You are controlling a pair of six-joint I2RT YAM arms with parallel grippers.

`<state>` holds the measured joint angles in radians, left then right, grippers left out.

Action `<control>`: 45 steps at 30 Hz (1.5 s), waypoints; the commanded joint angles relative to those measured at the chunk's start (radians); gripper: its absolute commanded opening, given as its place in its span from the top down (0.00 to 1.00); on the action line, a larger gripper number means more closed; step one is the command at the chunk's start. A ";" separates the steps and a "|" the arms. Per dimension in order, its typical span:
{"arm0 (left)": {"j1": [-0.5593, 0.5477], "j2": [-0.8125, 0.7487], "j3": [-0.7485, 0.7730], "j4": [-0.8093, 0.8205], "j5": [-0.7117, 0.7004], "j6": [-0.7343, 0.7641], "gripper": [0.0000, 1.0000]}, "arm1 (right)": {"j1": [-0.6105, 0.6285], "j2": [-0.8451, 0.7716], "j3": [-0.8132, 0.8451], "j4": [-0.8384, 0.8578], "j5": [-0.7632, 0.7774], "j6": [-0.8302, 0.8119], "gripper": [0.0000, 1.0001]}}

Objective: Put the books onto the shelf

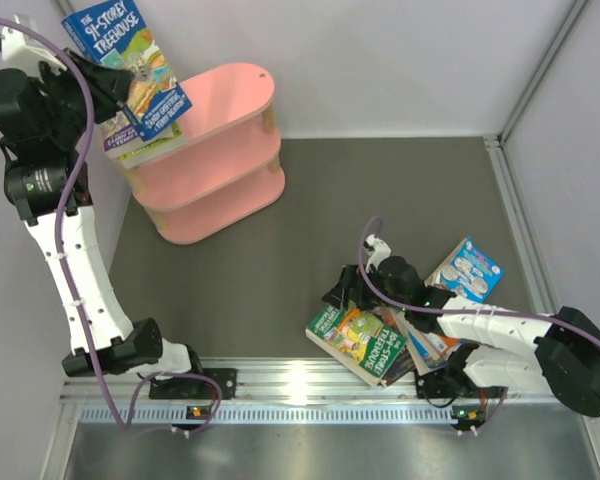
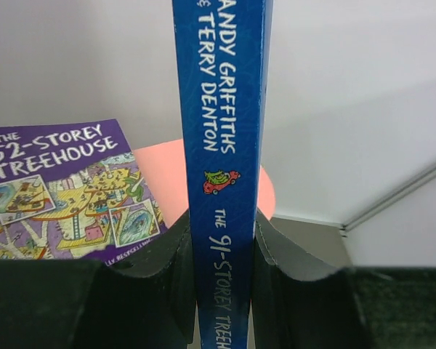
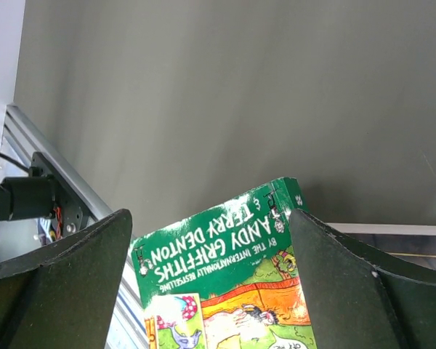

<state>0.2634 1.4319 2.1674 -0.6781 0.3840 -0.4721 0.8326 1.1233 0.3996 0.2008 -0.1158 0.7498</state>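
My left gripper (image 1: 120, 75) (image 2: 221, 225) is shut on a blue book (image 1: 115, 40) (image 2: 225, 109), "The 91-Storey Treehouse". It holds the book by its spine, high over the left end of the pink shelf (image 1: 230, 100) (image 2: 163, 174). A purple book (image 1: 130, 140) (image 2: 58, 189) lies on the shelf's top board under it. At the near right, my right gripper (image 1: 342, 290) (image 3: 211, 218) stands open over a green book (image 1: 360, 340) (image 3: 225, 247), one finger on either side of its top edge. That book tops a small pile of books (image 1: 430, 340).
A blue and white book (image 1: 467, 268) lies tilted just right of the pile. An aluminium rail (image 1: 310, 385) runs along the near edge, right beside the green book. White walls close in the left, back and right sides.
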 commanded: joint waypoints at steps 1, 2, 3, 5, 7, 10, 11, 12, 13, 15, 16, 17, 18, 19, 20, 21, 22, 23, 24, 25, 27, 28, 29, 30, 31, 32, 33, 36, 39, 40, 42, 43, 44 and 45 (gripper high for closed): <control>0.094 -0.010 -0.082 0.351 0.239 -0.183 1.00 | -0.007 0.029 -0.004 -0.009 -0.016 -0.036 0.12; 0.117 -0.013 -0.116 0.392 0.269 -0.219 1.00 | -0.007 0.033 -0.001 -0.011 -0.016 -0.040 0.12; 0.167 -0.019 -0.194 0.458 0.311 -0.264 1.00 | -0.007 0.042 0.001 -0.012 -0.016 -0.044 0.12; 0.216 -0.024 -0.277 0.649 0.415 -0.416 1.00 | -0.007 0.055 0.004 -0.009 -0.018 -0.046 0.12; 0.279 0.001 -0.360 0.762 0.496 -0.566 1.00 | -0.007 0.076 0.007 -0.008 -0.022 -0.052 0.12; 0.310 0.064 -0.414 0.929 0.561 -0.703 1.00 | -0.007 0.102 0.011 -0.004 -0.022 -0.058 0.12; 0.313 0.082 -0.414 0.954 0.578 -0.720 1.00 | -0.007 0.108 0.015 -0.003 -0.024 -0.059 0.12; 0.312 0.119 -0.408 0.966 0.596 -0.744 1.00 | -0.007 0.119 0.015 -0.003 -0.024 -0.063 0.12; 0.312 0.133 -0.406 0.976 0.611 -0.752 1.00 | -0.007 0.127 0.021 -0.004 -0.024 -0.064 0.12; 0.313 0.163 -0.397 0.970 0.645 -0.746 1.00 | -0.007 0.145 0.030 -0.005 -0.024 -0.069 0.12; 0.313 0.174 -0.391 0.948 0.653 -0.728 1.00 | -0.007 0.154 0.033 -0.004 -0.024 -0.069 0.13; 0.313 0.180 -0.365 0.904 0.662 -0.703 1.00 | -0.007 0.161 0.036 -0.004 -0.024 -0.072 0.13; 0.313 0.188 -0.353 0.823 0.662 -0.639 1.00 | -0.007 0.179 0.039 -0.003 -0.024 -0.072 0.13; 0.313 0.196 -0.342 0.778 0.665 -0.610 1.00 | -0.007 0.190 0.047 -0.001 -0.024 -0.072 0.13; 0.313 0.202 -0.324 0.741 0.668 -0.579 1.00 | -0.007 0.199 0.051 0.002 -0.027 -0.072 0.13; 0.313 0.211 -0.319 0.712 0.673 -0.535 1.00 | -0.007 0.217 0.056 0.006 -0.033 -0.067 0.13; 0.313 0.217 -0.314 0.643 0.676 -0.513 1.00 | -0.007 0.227 0.058 0.011 -0.036 -0.066 0.13; 0.315 0.228 -0.305 0.614 0.676 -0.470 1.00 | -0.007 0.242 0.061 0.018 -0.041 -0.063 0.14; 0.315 0.228 -0.301 0.576 0.675 -0.447 1.00 | -0.007 0.248 0.061 0.023 -0.045 -0.060 0.14; 0.313 0.242 -0.293 0.505 0.670 -0.424 1.00 | -0.006 0.256 0.064 0.028 -0.047 -0.059 0.14; 0.315 0.263 -0.265 0.427 0.659 -0.355 1.00 | -0.007 0.273 0.070 0.028 -0.051 -0.059 0.14; 0.313 0.271 -0.256 0.402 0.656 -0.341 1.00 | -0.007 0.276 0.076 0.026 -0.054 -0.059 0.14; 0.313 0.278 -0.239 0.369 0.656 -0.330 1.00 | -0.007 0.282 0.079 0.025 -0.054 -0.061 0.14; 0.315 0.297 -0.229 0.352 0.652 -0.307 1.00 | -0.007 0.289 0.085 0.023 -0.054 -0.066 0.14; 0.315 0.303 -0.215 0.335 0.648 -0.301 1.00 | -0.007 0.296 0.088 0.019 -0.054 -0.069 0.14; 0.318 0.311 -0.199 0.322 0.645 -0.298 0.97 | -0.006 0.299 0.091 0.014 -0.054 -0.072 0.15; 0.316 0.323 -0.192 0.307 0.641 -0.284 0.96 | -0.007 0.306 0.097 0.011 -0.054 -0.076 0.15; 0.316 0.338 -0.147 0.238 0.604 -0.234 0.87 | -0.007 0.322 0.107 0.005 -0.053 -0.081 0.15; 0.316 0.346 -0.110 0.171 0.563 -0.179 0.63 | -0.007 0.332 0.111 0.002 -0.054 -0.081 0.15; 0.316 0.348 -0.101 0.151 0.547 -0.163 0.56 | -0.007 0.336 0.113 0.003 -0.053 -0.081 0.15; 0.316 0.351 -0.070 0.105 0.509 -0.122 0.01 | -0.007 0.342 0.116 0.003 -0.054 -0.078 0.15; 0.318 0.349 -0.049 0.086 0.494 -0.108 0.01 | -0.007 0.343 0.117 0.005 -0.058 -0.078 0.15; 0.318 0.351 -0.040 0.072 0.474 -0.094 0.01 | -0.009 0.346 0.117 0.008 -0.058 -0.073 0.15; 0.319 0.349 -0.029 0.052 0.428 -0.068 0.01 | -0.007 0.348 0.116 0.008 -0.059 -0.073 0.15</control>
<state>0.5800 1.7512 2.1220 -0.4843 0.9283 -0.6952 0.8307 1.4414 0.5121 0.2695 -0.1715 0.6884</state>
